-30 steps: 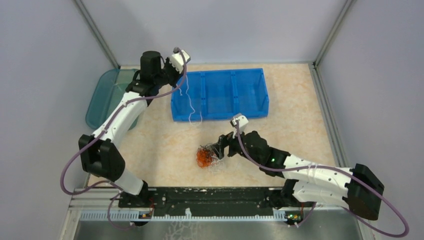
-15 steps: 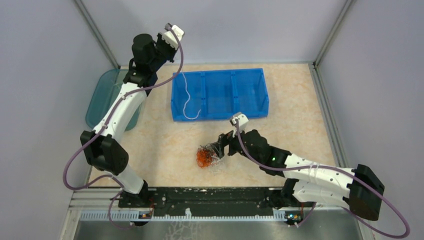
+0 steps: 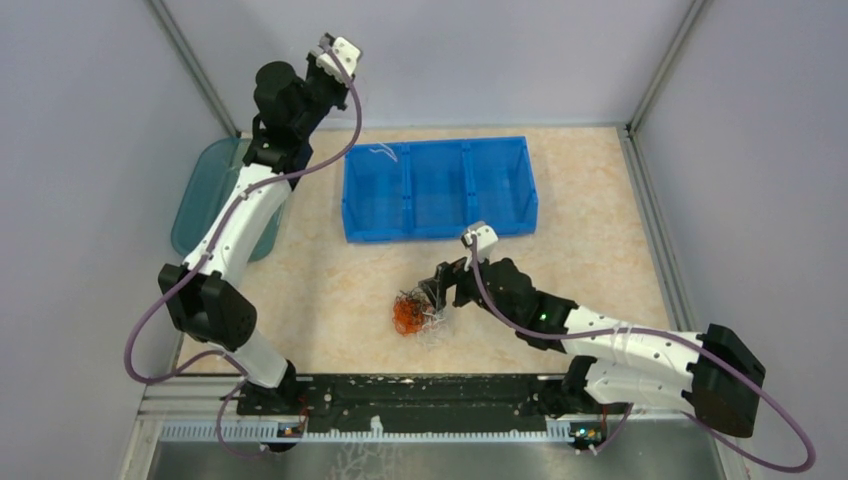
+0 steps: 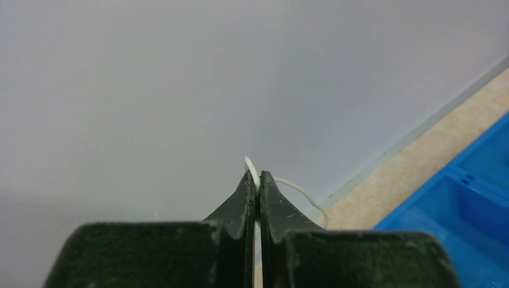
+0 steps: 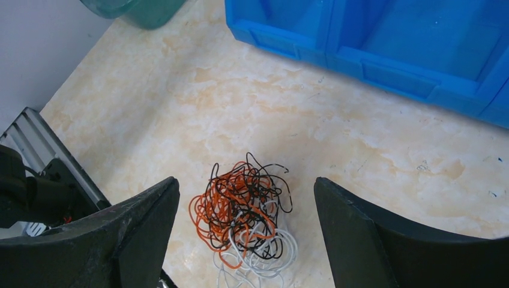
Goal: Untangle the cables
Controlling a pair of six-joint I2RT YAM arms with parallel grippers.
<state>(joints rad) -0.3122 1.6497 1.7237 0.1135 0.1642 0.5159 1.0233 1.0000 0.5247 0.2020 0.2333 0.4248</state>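
The cables lie as a tangle (image 3: pixel 410 313) of orange, black and white wire on the table in front of the blue bin (image 3: pixel 440 228). My right gripper (image 3: pixel 437 292) hovers just right of the clump, open. In the right wrist view the tangle (image 5: pixel 246 216) sits between its wide-spread fingers (image 5: pixel 141 225), untouched. My left gripper (image 4: pixel 258 180) is raised high at the back left near the wall, shut on a thin white cable (image 4: pixel 300 192) that curls off to the right. The white cable's tail (image 3: pixel 383 152) shows over the bin's back left corner.
The blue bin has three compartments. A teal container (image 3: pixel 205 190) stands at the left edge, beside the left arm. Grey walls close in the back and both sides. A black rail (image 3: pixel 420 395) with the arm bases runs along the near edge.
My left arm has swung up and back toward the wall, drawing the white cable up from the bin's left compartment. The right gripper has barely moved.
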